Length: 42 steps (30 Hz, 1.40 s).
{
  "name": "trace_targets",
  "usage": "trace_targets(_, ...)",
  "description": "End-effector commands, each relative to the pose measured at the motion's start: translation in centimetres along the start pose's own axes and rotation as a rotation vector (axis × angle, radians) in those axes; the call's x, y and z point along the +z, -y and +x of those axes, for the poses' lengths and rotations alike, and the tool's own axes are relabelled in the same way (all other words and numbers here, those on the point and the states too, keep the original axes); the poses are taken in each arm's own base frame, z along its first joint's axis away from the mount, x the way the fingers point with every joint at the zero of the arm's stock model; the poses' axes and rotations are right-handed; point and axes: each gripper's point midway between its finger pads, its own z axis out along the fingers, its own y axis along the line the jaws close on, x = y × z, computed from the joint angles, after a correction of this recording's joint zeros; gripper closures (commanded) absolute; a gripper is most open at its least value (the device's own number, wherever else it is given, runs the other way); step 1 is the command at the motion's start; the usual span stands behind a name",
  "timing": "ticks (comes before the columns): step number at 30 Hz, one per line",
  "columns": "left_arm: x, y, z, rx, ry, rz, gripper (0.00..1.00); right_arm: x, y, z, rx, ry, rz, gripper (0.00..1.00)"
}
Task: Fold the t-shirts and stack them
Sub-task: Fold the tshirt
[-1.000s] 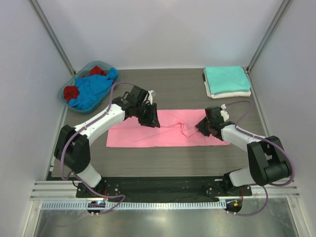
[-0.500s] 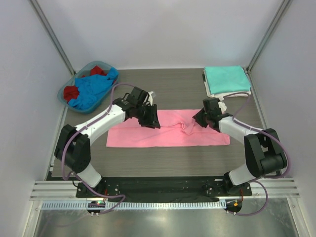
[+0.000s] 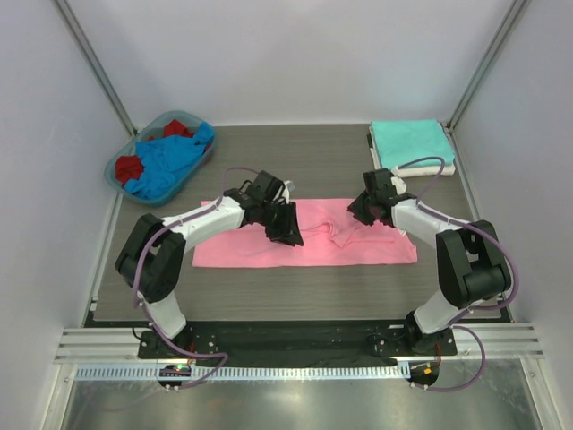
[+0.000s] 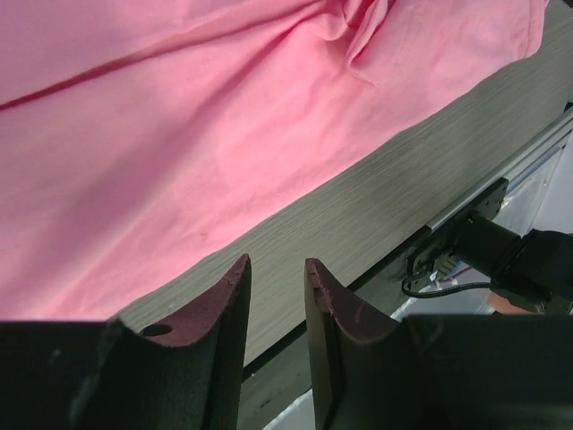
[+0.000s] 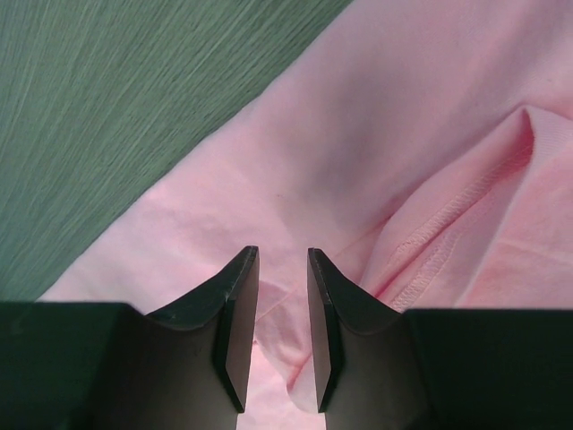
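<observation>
Well, the bright pink soft-cloth t-shirt (image 3: 242, 246) lies flat as a long band on the grey wood-grain table (image 3: 322, 170), its long axis running left to right before both arms. The left gripper (image 4: 276, 267) hangs by the band's near edge about midway, jaws narrowly apart and empty. The right gripper (image 5: 283, 254) sits over the far edge toward the right end — also narrow, with nothing pinched that I can see. I'd guess an end-over-end fold comes next.
</observation>
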Motion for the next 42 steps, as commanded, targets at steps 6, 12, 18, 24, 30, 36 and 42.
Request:
trace_targets(6,-1.4,1.4,-1.4,0.027,0.034,0.044,0.67,-4.7,-0.8,-0.8,0.034,0.044,-0.073,0.65)
trace_targets(12,-4.4,-0.2,-2.5,0.033,0.084,0.016,0.66,-5.6,1.6,2.2,0.155,0.021,-0.121,0.71)
trace_targets(18,-5.9,-0.7,-2.9,0.03,0.111,0.017,0.66,-5.7,2.2,4.3,0.212,0.019,-0.182,0.71)
trace_targets(24,-5.7,-0.8,-2.9,0.024,0.106,0.016,0.66,-5.4,2.2,5.6,0.2,0.004,-0.193,0.66)
trace_targets(30,-5.3,-1.1,-2.7,0.013,0.098,0.014,0.67,-5.1,1.5,6.3,0.202,0.007,-0.224,0.65)
trace_targets(36,-5.3,-1.1,-2.8,0.013,0.101,0.008,0.67,-4.6,2.1,7.0,0.198,0.004,-0.201,0.64)
trace_targets(42,-5.2,-1.3,-2.7,0.005,0.098,0.01,0.67,-4.6,2.2,7.4,0.212,0.002,-0.189,0.62)
